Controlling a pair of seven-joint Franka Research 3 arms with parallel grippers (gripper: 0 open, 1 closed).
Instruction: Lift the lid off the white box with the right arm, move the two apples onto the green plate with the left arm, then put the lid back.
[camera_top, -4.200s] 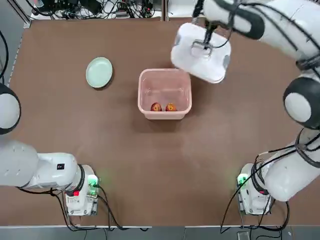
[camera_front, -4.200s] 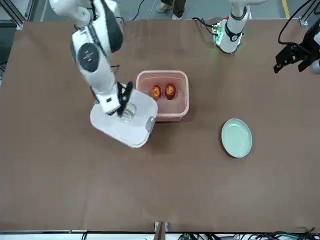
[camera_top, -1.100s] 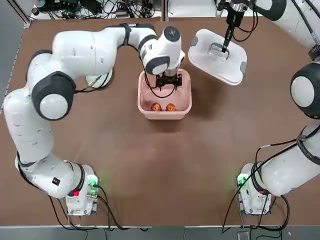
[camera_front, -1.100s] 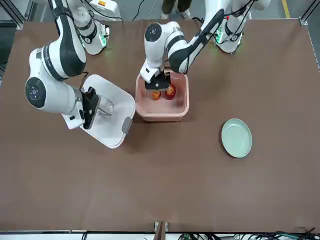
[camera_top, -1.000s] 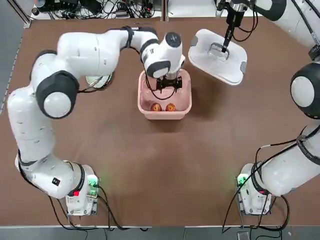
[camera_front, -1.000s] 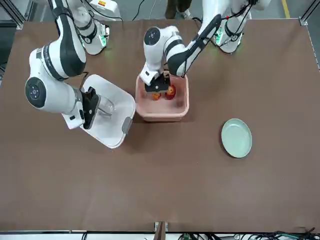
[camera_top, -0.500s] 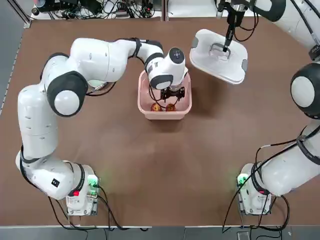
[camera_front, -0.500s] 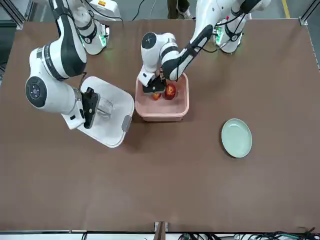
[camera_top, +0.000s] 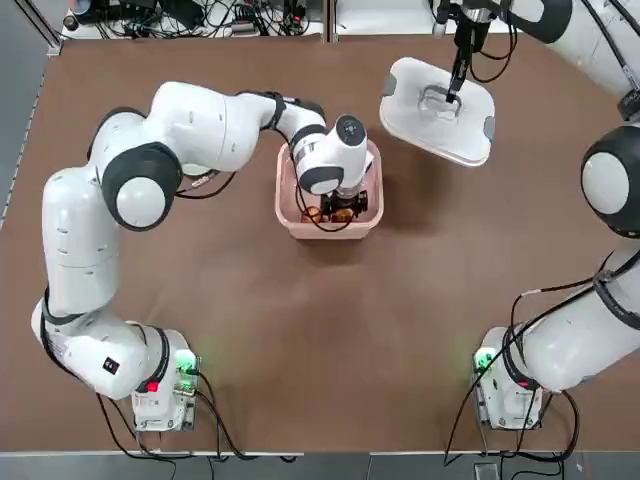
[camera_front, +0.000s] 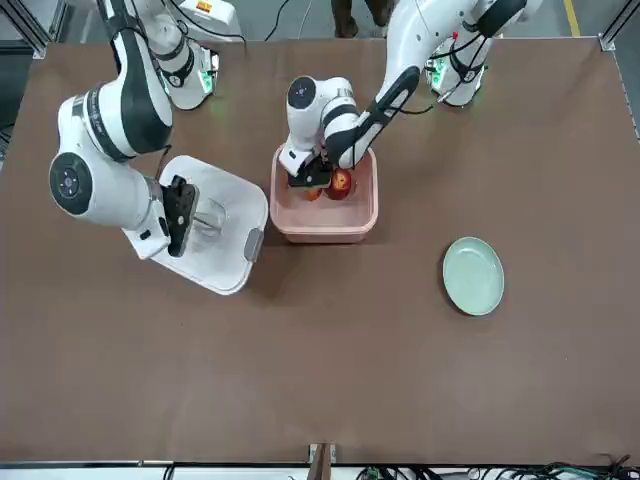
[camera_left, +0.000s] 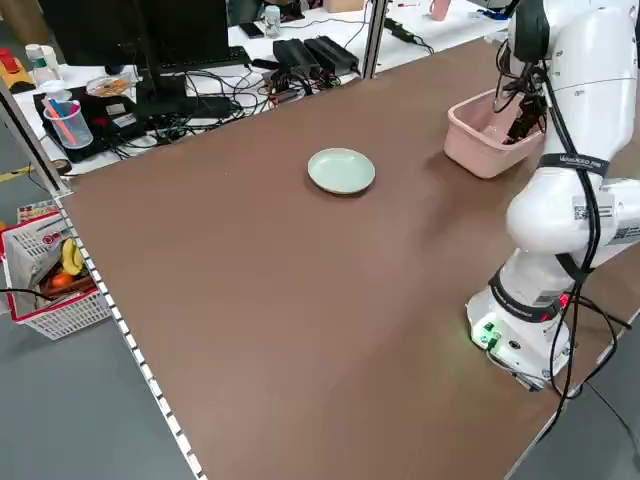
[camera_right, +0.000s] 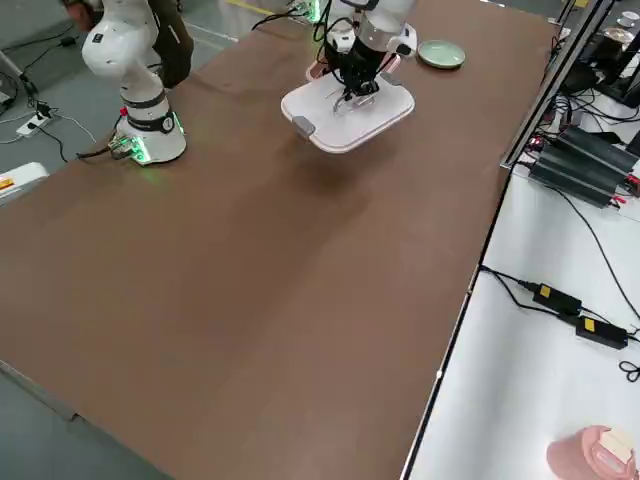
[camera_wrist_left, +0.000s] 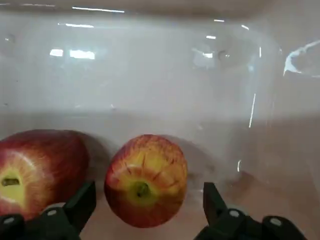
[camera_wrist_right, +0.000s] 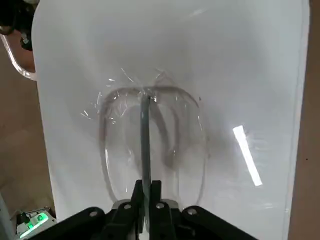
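Now | left gripper (camera_wrist_left: 145, 220) straddles apple (camera_wrist_left: 145, 180) (fingers apart) | right gripper (camera_wrist_right: 146, 197) pinches lid (camera_wrist_right: 225, 75)

Glossy translucent plastic box (camera_wrist_left: 150, 75), shiny-skinned apples (camera_wrist_left: 146, 179), smooth white plastic lid (camera_wrist_right: 200, 60), matt brown table (camera_top: 330, 330).

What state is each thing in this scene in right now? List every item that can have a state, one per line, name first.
white box: open, lid off.
lid: held beside the box by its handle.
right gripper: shut on the lid's handle.
left gripper: open inside the box, fingers either side of one apple.
two apples: both in the box.
green plate: bare, on the table.
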